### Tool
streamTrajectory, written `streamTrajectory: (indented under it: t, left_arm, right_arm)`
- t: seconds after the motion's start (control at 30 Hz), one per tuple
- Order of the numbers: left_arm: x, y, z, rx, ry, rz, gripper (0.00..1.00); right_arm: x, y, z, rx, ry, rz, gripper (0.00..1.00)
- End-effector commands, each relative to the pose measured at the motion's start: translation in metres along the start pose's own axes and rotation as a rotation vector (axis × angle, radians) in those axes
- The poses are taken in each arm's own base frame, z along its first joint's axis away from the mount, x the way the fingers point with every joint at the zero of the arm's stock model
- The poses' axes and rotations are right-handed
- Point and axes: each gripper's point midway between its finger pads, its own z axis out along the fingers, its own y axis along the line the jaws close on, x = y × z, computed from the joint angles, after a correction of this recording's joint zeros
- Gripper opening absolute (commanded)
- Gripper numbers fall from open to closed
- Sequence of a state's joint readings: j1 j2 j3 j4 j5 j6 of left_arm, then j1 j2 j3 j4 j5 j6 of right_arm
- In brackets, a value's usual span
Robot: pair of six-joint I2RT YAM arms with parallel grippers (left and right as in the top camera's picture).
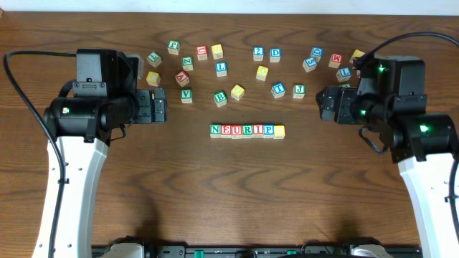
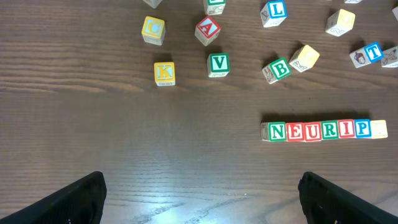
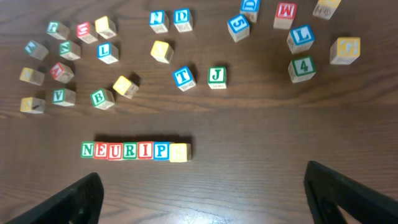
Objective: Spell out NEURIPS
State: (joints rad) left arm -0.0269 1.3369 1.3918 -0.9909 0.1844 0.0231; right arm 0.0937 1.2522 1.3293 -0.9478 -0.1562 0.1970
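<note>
Block row (image 1: pixel 247 130) between left claw (image 1: pixel 159 105) and right claw (image 1: pixel 324 104), touching neither

We cannot read the top face of the yellow end block (image 3: pixel 180 152), ahead of the right gripper (image 3: pixel 202 183) and slightly to its left; it looks blank from here. Far ahead of the left gripper (image 2: pixel 202 180), a green-framed block (image 2: pixel 214 5) is clipped by the top edge and its letter is lost. A pale block (image 2: pixel 392 57) ahead to its far right is cut by the side edge. The left gripper's fingers (image 2: pixel 74 199) show only as dark tips.
</note>
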Motion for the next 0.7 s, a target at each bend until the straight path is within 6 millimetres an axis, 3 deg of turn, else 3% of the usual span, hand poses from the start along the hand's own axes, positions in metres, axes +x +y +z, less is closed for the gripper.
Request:
streamTrajectory:
  t: [0.0,0.5,0.67]
  left_arm:
    - [-0.006,0.001,-0.010,-0.004,-0.032,-0.002,0.98]
    - [-0.006,0.001,-0.010,-0.004,-0.032,-0.002,0.98]
    - [-0.006,0.001,-0.010,-0.004,-0.032,-0.002,0.98]
  right_arm:
    - [-0.009,0.001,-0.018,0.006,-0.060,-0.010,0.99]
    - [0.016,-0.004,-0.017,0.029,0.041,0.000,0.99]
    - [0.007,-0.013,-0.017,0.083,0.002,-0.010,0.99]
